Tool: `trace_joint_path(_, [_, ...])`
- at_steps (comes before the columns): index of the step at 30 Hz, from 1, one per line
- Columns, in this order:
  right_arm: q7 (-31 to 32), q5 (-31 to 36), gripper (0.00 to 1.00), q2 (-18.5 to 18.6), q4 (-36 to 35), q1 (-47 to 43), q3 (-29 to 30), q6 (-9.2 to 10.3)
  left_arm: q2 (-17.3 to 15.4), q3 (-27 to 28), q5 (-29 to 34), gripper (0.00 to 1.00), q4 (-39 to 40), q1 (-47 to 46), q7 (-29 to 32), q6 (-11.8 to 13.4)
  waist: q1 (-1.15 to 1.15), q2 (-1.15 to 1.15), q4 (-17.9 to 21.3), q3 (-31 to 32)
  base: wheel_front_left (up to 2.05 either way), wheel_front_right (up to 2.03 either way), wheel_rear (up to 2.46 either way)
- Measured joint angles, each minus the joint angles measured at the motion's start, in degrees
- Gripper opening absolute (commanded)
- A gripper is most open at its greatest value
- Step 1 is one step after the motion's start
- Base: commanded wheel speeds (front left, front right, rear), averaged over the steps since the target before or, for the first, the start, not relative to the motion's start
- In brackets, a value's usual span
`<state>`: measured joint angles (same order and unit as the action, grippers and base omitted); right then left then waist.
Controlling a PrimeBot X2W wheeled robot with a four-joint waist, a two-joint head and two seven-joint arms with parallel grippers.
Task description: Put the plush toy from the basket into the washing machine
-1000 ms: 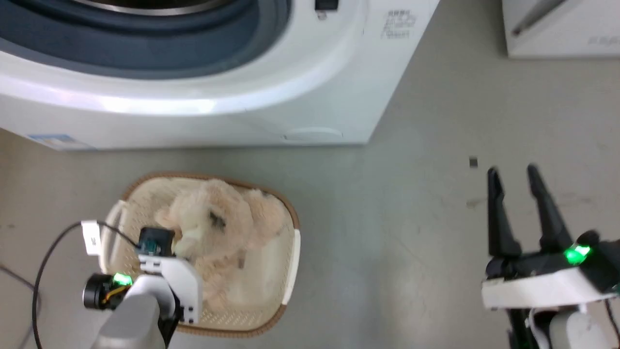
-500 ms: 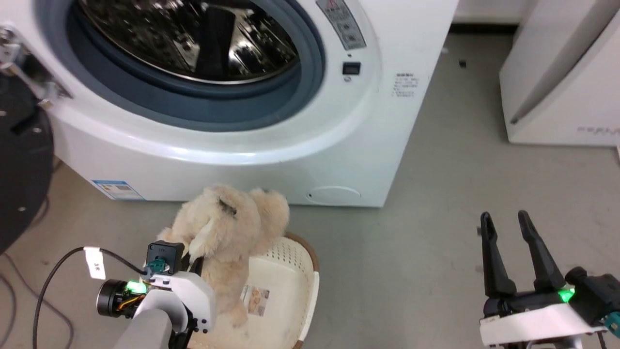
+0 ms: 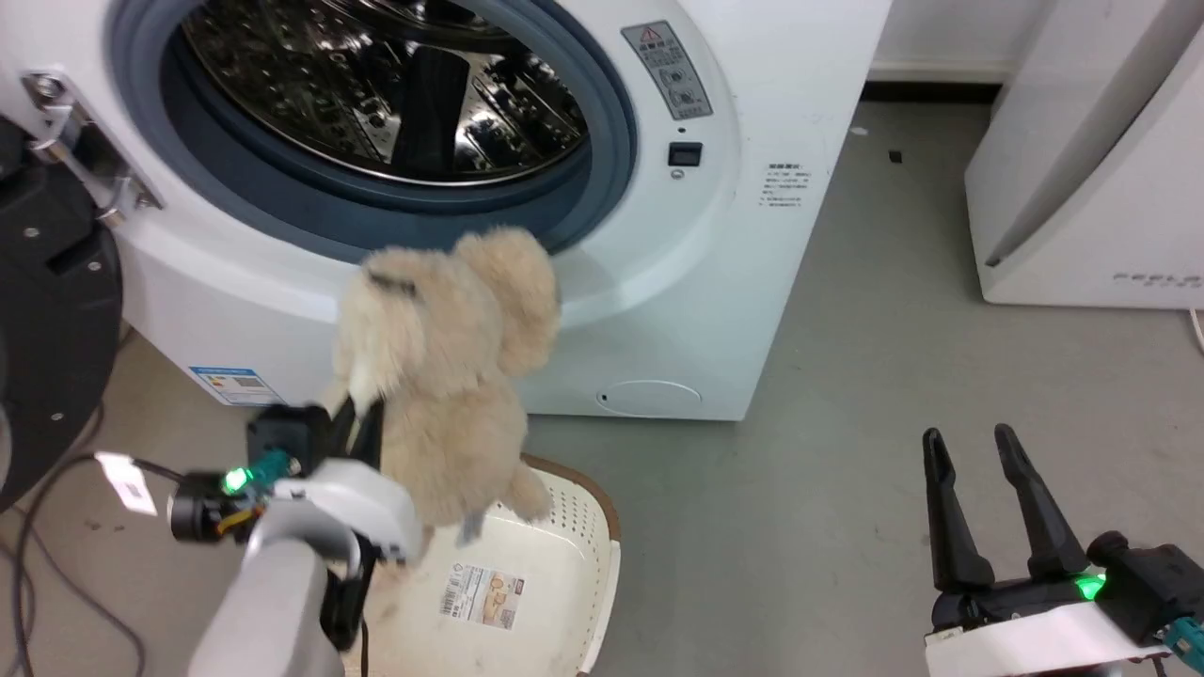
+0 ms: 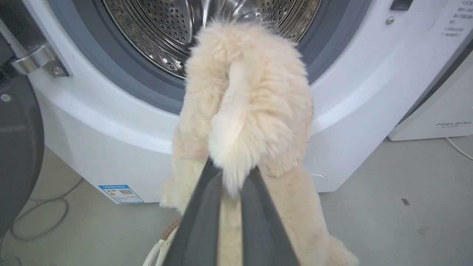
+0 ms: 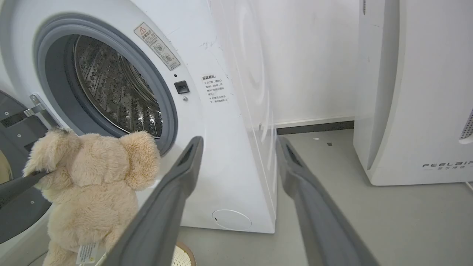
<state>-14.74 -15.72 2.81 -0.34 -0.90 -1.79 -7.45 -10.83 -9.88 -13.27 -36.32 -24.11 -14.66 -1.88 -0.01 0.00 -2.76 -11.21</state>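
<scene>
Gripping the fluffy cream-beige plush toy by a tuft in my clamped left gripper, I hold it above the cream-white perforated plastic basket, facing the large white front-loading washing machine but not yet inside its shiny steel drum, while my right gripper hangs spread and empty.

There is one plush toy, one basket bearing one label sticker, one washing machine with one dark round door, one white FEELBIRD appliance, and two two-fingered grippers, the left gripper and the right gripper.
</scene>
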Motion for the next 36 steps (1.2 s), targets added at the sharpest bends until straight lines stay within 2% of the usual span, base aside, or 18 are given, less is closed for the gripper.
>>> trace_joint_path(7, [0.0, 0.0, 1.0, 0.0, -0.5, 0.6, 0.1, 0.0, -0.2, 2.7, 1.0, 0.0, 2.9, -6.1, 0.0, 0.2, 0.01, 0.0, 1.6, -2.9, 0.0, 0.0, 0.0])
trace_joint_path(15, [0.0, -0.6, 1.0, 0.0, -1.0, 3.8, -0.2, 0.0, -2.8, 5.8, 1.7, 0.0, -1.5, -16.4, 0.0, 0.2, 0.01, 0.0, 4.7, -8.0, 0.0, 0.0, 0.0])
trace_joint_path(28, [0.0, -3.7, 1.0, 0.0, -2.2, 8.5, -0.4, 0.0, -9.4, 10.4, 1.5, 0.0, -12.4, -35.4, 0.0, -0.2, 0.01, 0.0, 11.6, -16.9, 0.0, 0.0, 0.0])
trace_joint_path(36, [0.0, -5.1, 1.0, 0.0, -3.2, 10.9, -0.3, 0.0, -13.7, 10.4, 2.8, 0.0, -16.3, -47.2, 0.0, -0.1, 0.02, 0.0, 15.6, -23.4, 0.0, 0.0, 0.0])
